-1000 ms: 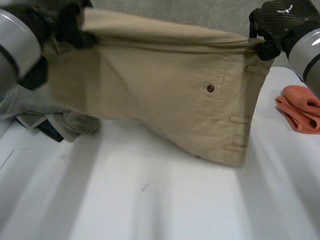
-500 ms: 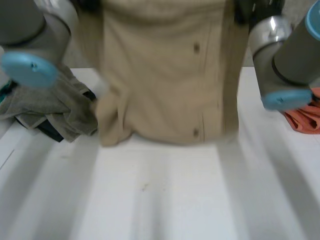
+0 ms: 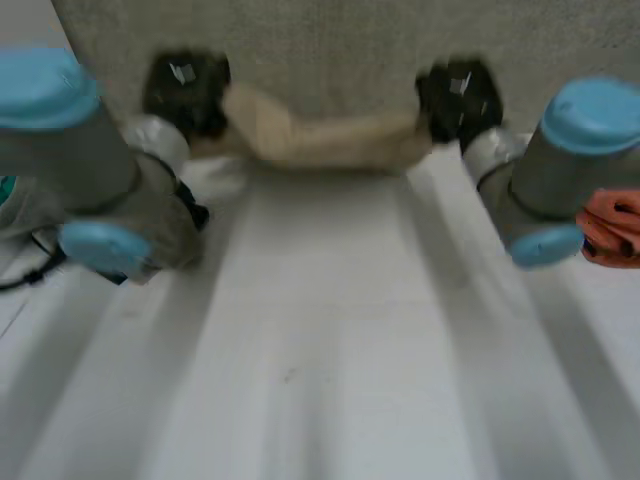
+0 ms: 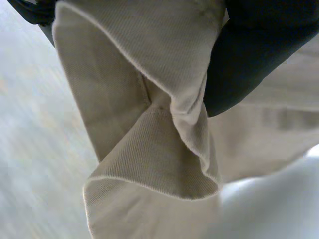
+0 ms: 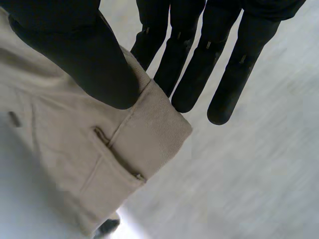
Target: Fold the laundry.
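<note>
Beige trousers (image 3: pixel 320 145) stretch as a bunched band between my two hands at the far side of the white table (image 3: pixel 330 330). My left hand (image 3: pixel 185 90) holds one end; in its wrist view a black thumb (image 4: pixel 249 55) pinches folded beige cloth (image 4: pixel 139 124). My right hand (image 3: pixel 458 95) holds the other end. In the right wrist view its thumb (image 5: pixel 84 59) presses the waistband corner (image 5: pixel 144 134), with a belt loop, against the straight fingers (image 5: pixel 189 64).
A grey cloth pile (image 3: pixel 25 215) lies at the left, mostly behind my left arm (image 3: pixel 90 170). An orange cloth (image 3: pixel 612 225) lies at the right edge beside my right arm (image 3: pixel 560 160). A grey wall (image 3: pixel 330 40) backs the table.
Both hands have swung away from the camera to the table's far side. The trousers, earlier hanging spread in front of the view, are now low and bunched between the hands.
</note>
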`<action>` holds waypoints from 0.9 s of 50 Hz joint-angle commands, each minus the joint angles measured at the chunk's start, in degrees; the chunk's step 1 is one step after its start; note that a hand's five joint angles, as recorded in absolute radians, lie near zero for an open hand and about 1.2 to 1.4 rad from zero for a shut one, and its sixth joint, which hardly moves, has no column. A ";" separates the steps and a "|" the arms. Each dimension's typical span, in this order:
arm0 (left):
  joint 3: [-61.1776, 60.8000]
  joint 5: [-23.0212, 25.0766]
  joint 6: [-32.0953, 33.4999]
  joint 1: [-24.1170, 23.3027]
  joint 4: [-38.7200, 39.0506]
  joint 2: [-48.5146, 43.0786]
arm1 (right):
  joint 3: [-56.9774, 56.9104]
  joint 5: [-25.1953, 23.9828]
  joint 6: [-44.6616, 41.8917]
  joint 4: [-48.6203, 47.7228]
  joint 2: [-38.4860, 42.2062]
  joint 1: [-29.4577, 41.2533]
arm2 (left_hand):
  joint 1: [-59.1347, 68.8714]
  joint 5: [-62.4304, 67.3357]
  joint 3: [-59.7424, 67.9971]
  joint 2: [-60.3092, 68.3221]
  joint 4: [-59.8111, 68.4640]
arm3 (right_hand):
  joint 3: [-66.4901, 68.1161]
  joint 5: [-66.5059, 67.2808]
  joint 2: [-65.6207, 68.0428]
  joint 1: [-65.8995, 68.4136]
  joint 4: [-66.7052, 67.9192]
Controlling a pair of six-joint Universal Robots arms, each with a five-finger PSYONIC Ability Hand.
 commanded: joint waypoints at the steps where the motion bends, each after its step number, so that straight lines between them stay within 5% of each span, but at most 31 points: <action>1: -9.28 -1.99 0.15 -2.64 -6.56 -3.20 | 12.76 -1.92 -6.56 5.98 1.32 -2.29 | 13.46 13.79 11.96 11.46 11.37 | 11.28 12.12 12.73 16.57 11.53; 15: -21.94 -0.86 1.21 -8.53 -39.09 9.19 | 28.34 -4.38 -24.66 43.77 -18.80 -7.91 | 13.46 13.79 11.96 11.46 11.37 | 11.28 12.12 12.73 16.57 11.53; 17: -25.10 0.98 1.38 -9.41 -43.57 12.00 | 32.02 -4.91 -32.73 53.77 -23.10 -10.37 | 13.46 13.79 11.96 11.46 11.37 | 11.28 12.12 12.73 16.57 11.53; 23: -27.75 7.13 1.47 -11.87 -50.17 14.64 | 36.25 -6.76 -44.97 63.30 -27.07 -14.15 | 13.46 13.79 11.96 11.46 11.37 | 11.28 12.12 12.73 16.57 11.53; 27: -26.53 9.08 1.82 -13.10 -54.04 14.03 | 36.43 -7.64 -45.34 62.51 -26.29 -14.68 | 13.46 13.79 11.96 11.46 11.37 | 11.28 12.12 12.73 16.57 11.53; 31: -22.49 6.19 3.05 -12.67 -53.96 12.10 | 34.33 -7.64 -40.69 59.18 -23.74 -13.72 | 13.46 13.79 11.96 11.46 11.37 | 11.28 12.12 12.73 16.57 11.53; 35: -15.39 1.18 4.46 -9.68 -48.62 8.86 | 30.91 -7.55 -29.73 48.84 -21.02 -11.79 | 13.46 13.79 11.96 11.46 11.37 | 11.28 12.12 12.73 16.57 11.53; 45: 5.27 -1.29 6.13 -5.63 -35.33 -4.76 | 26.15 -1.84 -13.26 22.02 -15.65 -7.92 | 13.46 13.79 11.96 11.46 11.37 | 11.28 12.12 12.73 16.57 11.53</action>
